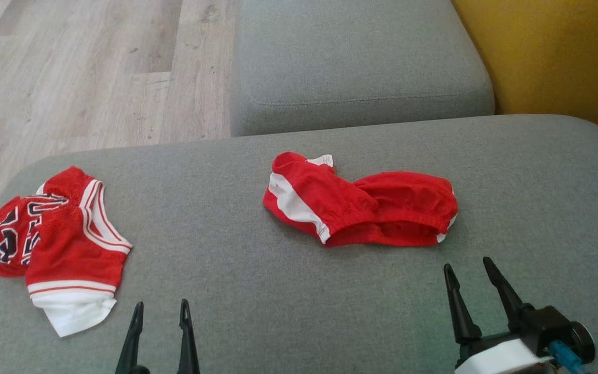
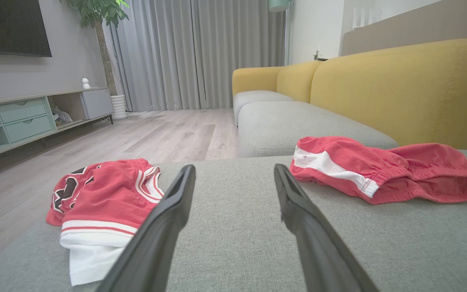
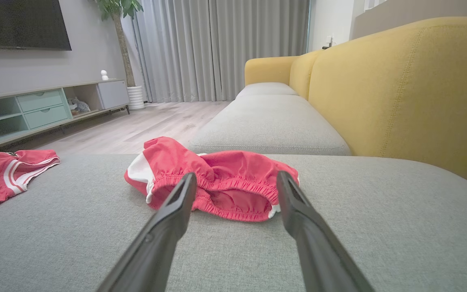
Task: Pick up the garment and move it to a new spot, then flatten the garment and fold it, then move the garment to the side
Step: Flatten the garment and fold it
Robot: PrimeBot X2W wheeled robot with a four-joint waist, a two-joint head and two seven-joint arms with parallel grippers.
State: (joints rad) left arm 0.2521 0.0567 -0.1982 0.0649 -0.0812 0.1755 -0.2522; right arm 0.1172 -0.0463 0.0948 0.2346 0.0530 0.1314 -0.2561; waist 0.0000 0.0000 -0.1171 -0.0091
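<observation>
1. Writing first. The red jersey [image 1: 70, 244] lies at 8 o'clock in the head view and carries bold black lettering edged in white on its rumpled outer part. The characters are folded over and cannot be read.
2. The red shorts [image 1: 361, 202] are the garment to pick up. They lie crumpled near the middle of the front grey cushion [image 1: 257, 311], just off centre toward 3 o'clock. One white side stripe runs down their 9 o'clock end, and the elastic waistband gapes toward the robot.
3. Garment count: two, both red and white, well apart on that same cushion.
4. Seat count in the head view: two grey cushions. The second cushion [image 1: 351, 57] sits at 12 o'clock, with the yellow backrest [image 1: 553, 57] at 2 o'clock and the wooden floor [image 1: 81, 67] at 10 o'clock.
5. Gripper count: two. The left gripper [image 1: 161, 303] shows at 7 o'clock, its two dark fingers spread wide with nothing between them. It sits above bare cushion, and the jersey lies off at its 10 o'clock, not touching.
6. The right gripper [image 1: 467, 262] shows at 5 o'clock, its jaws just as wide and empty. The shorts lie near it at its 11 o'clock, clear of the tips. In the right wrist view the waistband sits just beyond and between the two fingers.
7. In the left wrist view, the media unit [image 2: 26, 117] at 9 o'clock shows two pale green drawers. One potted plant [image 2: 103, 48] stands at 11 o'clock beside the grey curtains [image 2: 201, 52].
</observation>
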